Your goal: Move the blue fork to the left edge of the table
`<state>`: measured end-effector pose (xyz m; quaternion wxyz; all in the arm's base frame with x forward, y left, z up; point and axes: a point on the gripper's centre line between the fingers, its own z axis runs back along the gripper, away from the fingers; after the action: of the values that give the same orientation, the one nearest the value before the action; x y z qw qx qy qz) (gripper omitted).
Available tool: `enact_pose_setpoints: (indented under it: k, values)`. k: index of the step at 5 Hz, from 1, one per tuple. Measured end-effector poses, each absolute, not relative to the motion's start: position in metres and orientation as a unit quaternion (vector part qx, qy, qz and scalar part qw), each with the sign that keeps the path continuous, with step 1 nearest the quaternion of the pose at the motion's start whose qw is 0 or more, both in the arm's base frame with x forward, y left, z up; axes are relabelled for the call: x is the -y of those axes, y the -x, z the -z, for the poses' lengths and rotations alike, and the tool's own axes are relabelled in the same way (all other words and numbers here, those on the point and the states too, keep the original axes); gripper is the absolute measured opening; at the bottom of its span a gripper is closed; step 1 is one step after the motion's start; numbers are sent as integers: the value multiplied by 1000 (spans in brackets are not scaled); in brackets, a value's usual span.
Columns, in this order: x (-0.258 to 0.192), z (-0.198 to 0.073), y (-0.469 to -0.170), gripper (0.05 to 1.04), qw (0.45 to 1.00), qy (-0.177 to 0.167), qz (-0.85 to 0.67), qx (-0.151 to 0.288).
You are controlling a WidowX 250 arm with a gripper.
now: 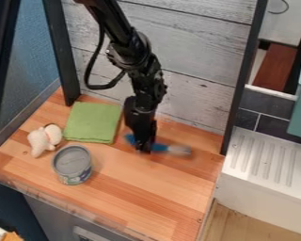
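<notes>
Your end effector [144, 149] hangs down at the blue fork [159, 148], right of the green cloth [93, 122] on the wooden surface [146, 193]; you cannot tell from here whether it is open or clamped on the fork. Toward the surface's left side, you have a white toy [36, 142] beside an upright can [72, 164].

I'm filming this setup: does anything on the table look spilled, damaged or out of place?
Nothing stands out: the green cloth lies flat, the can stands upright, and no spill shows around the blue fork at the claw.
</notes>
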<state>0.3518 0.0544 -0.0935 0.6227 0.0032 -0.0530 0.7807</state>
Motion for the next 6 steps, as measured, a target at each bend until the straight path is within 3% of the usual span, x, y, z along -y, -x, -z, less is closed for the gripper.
enact_pose_setpoints:
  k: [2, 3, 4, 6]
  values:
    - [-65, 37, -351, 389, 672, 29, -734, 95]
    - [-64, 10, -346, 389, 727, 31, -675, 120]
    - [-54, -2, -337, 389, 802, 46, -584, 117]
    - [-29, 4, -317, 389, 899, 44, -424, 98]
